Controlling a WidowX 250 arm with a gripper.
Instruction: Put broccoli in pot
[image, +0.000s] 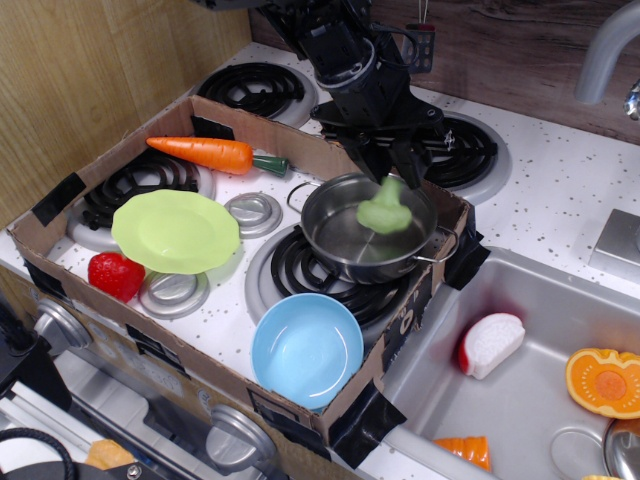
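The broccoli (384, 212), a pale-green lumpy toy, is inside the rim of the shiny steel pot (330, 232), just under my fingertips with its narrow end up. It looks slightly blurred. The pot stands on the front right burner inside the cardboard box. My gripper (394, 172) hangs directly over the pot. Its dark fingers are spread apart and the broccoli is below them, not between them.
Inside the cardboard box (60, 195) are a carrot (205, 153), a lime-green plate (175, 230), a strawberry (115, 275) and a light-blue bowl (306, 349). The sink (540, 400) at right holds toy food pieces. A wooden wall stands at left.
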